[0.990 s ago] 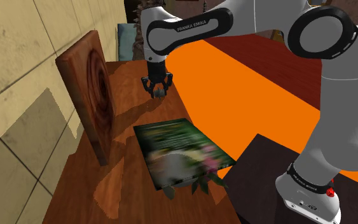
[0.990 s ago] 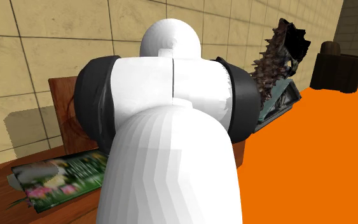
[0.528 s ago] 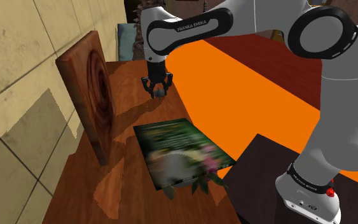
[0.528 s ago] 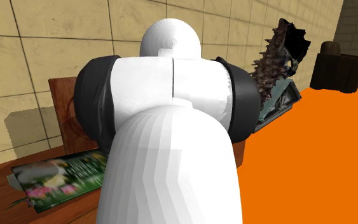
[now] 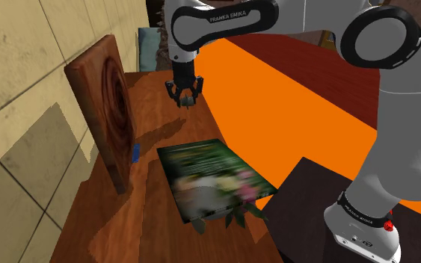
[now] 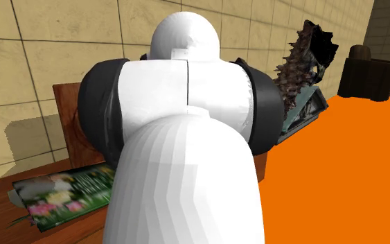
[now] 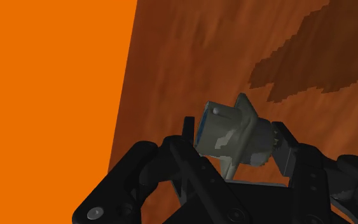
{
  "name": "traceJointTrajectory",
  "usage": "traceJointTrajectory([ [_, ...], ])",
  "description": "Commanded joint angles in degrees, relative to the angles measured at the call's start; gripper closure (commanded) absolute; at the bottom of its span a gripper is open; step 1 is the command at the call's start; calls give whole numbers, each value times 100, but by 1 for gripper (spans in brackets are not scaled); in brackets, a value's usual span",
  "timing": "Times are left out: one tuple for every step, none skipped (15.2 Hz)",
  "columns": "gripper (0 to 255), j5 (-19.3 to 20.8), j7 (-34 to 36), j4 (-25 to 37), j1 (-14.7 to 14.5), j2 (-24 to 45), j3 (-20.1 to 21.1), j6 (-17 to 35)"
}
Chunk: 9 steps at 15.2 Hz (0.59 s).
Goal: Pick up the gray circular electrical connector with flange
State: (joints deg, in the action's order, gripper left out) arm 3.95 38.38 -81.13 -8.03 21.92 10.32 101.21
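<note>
A brown wooden table (image 5: pixel 155 128) carries a picture book (image 5: pixel 212 175) and an upright board (image 5: pixel 105 104).

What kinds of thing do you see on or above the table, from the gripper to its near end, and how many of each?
upright wooden board: 1
flat printed book: 1
small blue piece: 1
grey flanged connector, clasped in the gripper: 1
Total: 4

This looks like a room in a home. A wooden tabletop (image 5: pixel 152 112) stands against a wall of large tan tiles (image 5: pixel 22 67), above a bright orange floor (image 5: pixel 298 104). On it are a carved wooden panel (image 5: pixel 104 112) set on edge and a flower-printed magazine (image 5: pixel 212 179). A dark brown seat (image 6: pixel 368 73) sits in the far corner.
</note>
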Motion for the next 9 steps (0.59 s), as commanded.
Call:
traceJointTrajectory([
  [255, 1, -5, 181, -7, 18, 1, -164],
  [255, 0, -6, 262, -10, 20, 2, -243],
  [255, 1, -7, 345, -14, 25, 3, -322],
  [255, 1, -8, 432, -18, 31, 4, -402],
  [255, 2, -9, 521, -22, 39, 5, -483],
  [255, 3, -10, 613, -27, 49, 6, -565],
  [255, 5, -11, 708, -32, 60, 6, -649],
  [255, 5, -11, 720, -32, 61, 7, -660],
  [255, 5, -11, 722, -32, 62, 7, -661],
])
